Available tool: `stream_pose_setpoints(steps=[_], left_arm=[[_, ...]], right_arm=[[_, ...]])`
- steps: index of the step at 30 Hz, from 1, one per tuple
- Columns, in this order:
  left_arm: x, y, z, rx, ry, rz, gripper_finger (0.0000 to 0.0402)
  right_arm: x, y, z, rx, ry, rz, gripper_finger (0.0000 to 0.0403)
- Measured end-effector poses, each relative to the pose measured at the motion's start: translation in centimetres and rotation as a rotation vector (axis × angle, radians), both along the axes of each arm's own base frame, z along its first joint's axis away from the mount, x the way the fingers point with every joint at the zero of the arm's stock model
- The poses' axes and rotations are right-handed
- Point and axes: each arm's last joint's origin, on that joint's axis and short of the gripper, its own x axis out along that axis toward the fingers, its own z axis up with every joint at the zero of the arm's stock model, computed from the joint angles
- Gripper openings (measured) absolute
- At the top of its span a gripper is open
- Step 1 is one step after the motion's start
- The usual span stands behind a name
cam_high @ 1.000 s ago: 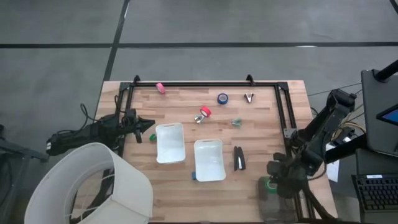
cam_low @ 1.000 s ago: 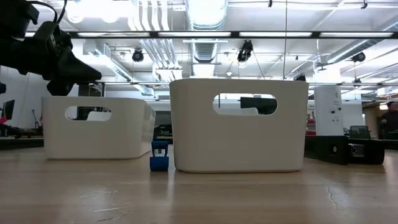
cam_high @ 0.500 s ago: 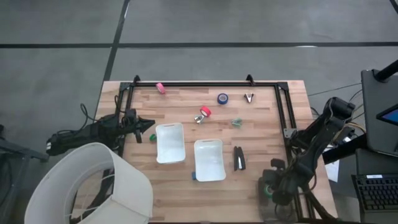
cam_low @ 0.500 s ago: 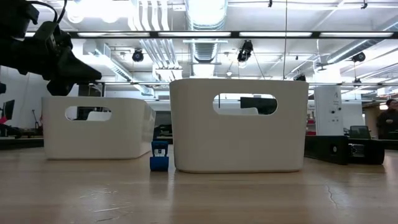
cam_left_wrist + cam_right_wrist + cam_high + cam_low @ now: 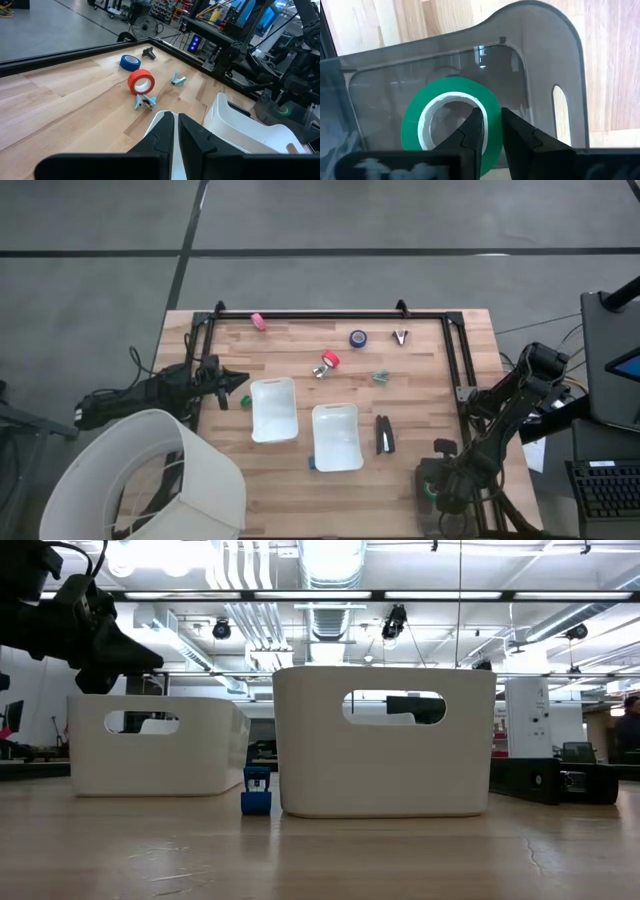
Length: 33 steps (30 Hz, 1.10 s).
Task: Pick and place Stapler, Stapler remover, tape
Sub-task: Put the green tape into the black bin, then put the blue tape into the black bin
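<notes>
Green tape (image 5: 451, 125) sat inside a smoky clear bin (image 5: 540, 65) at the table's near right corner, with the right gripper (image 5: 490, 132) poised directly over it. Its two dark fingers (image 5: 470, 137) were nearly pressed together, the ring's wall rising between them; whether they pinched it or merely bracketed it could not be told. From above, the same gripper (image 5: 440, 485) showed hunched over that bin — well apart from everything else.

Over at the left edge, the left gripper (image 5: 175, 127) waited with its fingers drawn together, holding nothing, just beside the nearer white tray (image 5: 272, 392). A second white tray (image 5: 336, 436) stood close by, and the stapler (image 5: 384, 434) lay on bare wood just to its right, untouched. Red tape (image 5: 330, 359) and blue tape (image 5: 358, 338) rested farther back, with a stapler remover (image 5: 401, 337) near the blue roll.

The likely trouble was at the bin: if the roll was released or gripped off-centre, it might tip on edge against the bin wall, or cling to a finger and ride up as the arm lifts. A careless rise could also catch the bin's rim and drag it — it sat close to the table's edge.
</notes>
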Motion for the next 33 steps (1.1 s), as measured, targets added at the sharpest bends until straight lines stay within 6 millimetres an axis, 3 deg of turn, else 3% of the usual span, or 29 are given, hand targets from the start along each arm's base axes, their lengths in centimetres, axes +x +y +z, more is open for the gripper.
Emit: stream_pose_setpoints(steps=[23, 33], left_arm=[[0.0, 0.0, 0.01, 0.0, -0.001, 0.0, 0.0028], [0.0, 0.0, 0.0, 0.0, 0.0, 0.0, 0.0028]], right_arm=[[-0.15, -0.12, 0.01, 0.01, 0.026, -0.048, 0.0057], [-0.17, -0.14, 0.02, 0.009, 0.028, -0.056, 0.0125]])
